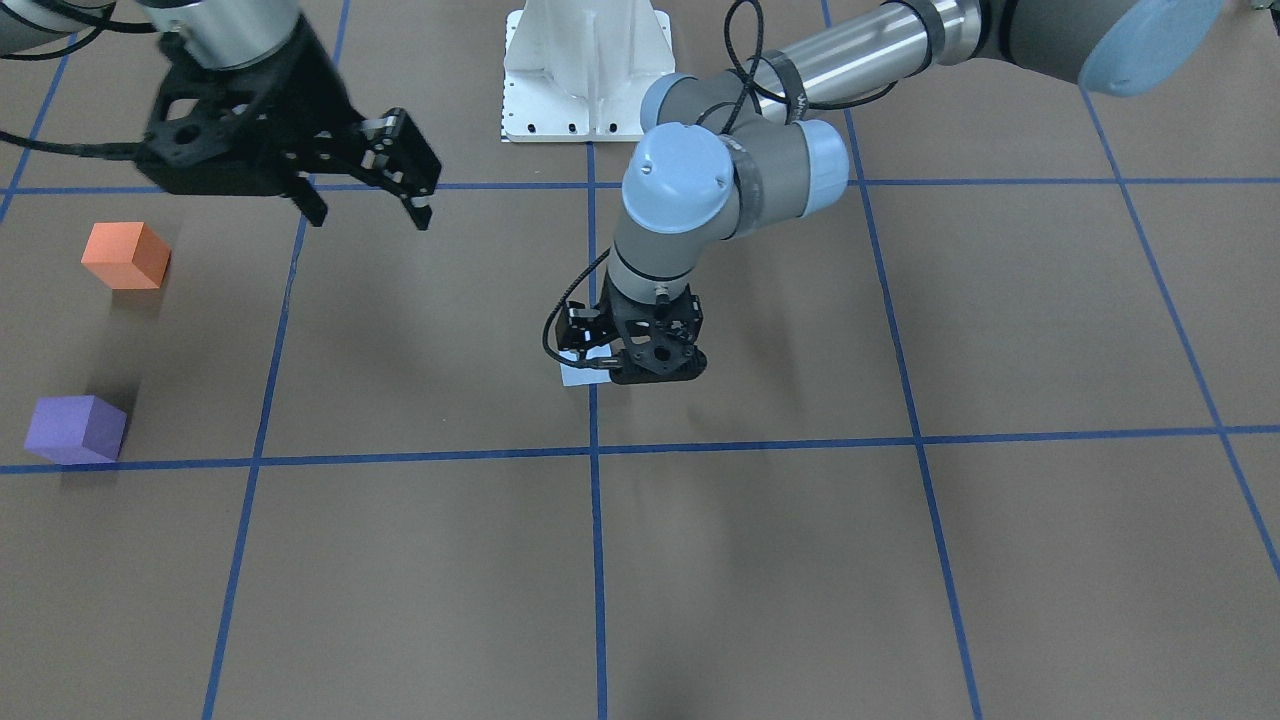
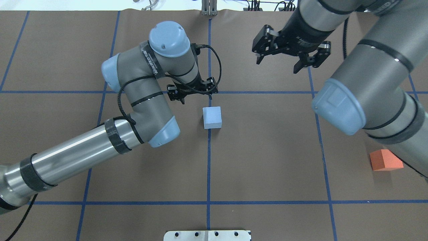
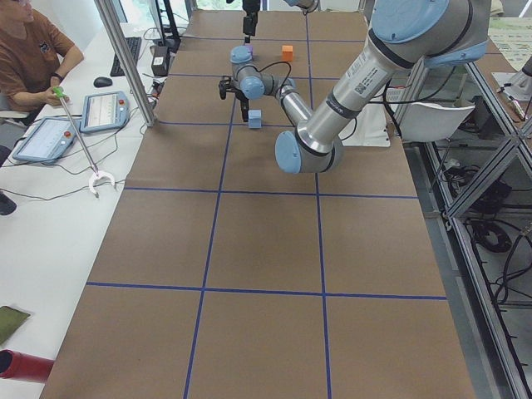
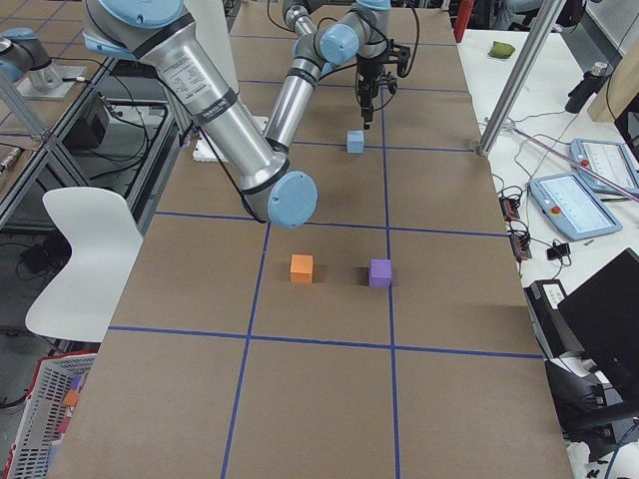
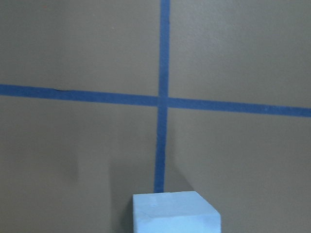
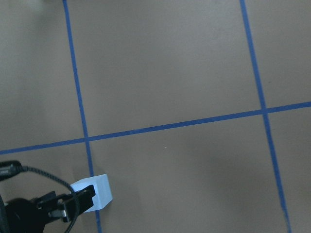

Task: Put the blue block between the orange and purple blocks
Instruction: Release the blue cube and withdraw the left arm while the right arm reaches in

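Note:
The light blue block (image 2: 212, 117) sits on a blue tape line at the table's middle. It also shows in the left wrist view (image 5: 175, 213) and the right wrist view (image 6: 95, 193). My left gripper (image 2: 196, 97) hovers low just beyond the block, looks open and holds nothing. In the front-facing view this gripper (image 1: 648, 368) hides most of the block (image 1: 574, 374). My right gripper (image 1: 365, 212) is open and empty, raised high above the table. The orange block (image 1: 125, 255) and the purple block (image 1: 75, 428) stand apart on my right side, with a gap between them.
Brown paper with blue tape grid lines (image 1: 592, 560) covers the table. The white robot base plate (image 1: 585, 65) is at the near edge. In the overhead view the right arm (image 2: 367, 97) hides the purple block and reaches over the orange block (image 2: 384, 160).

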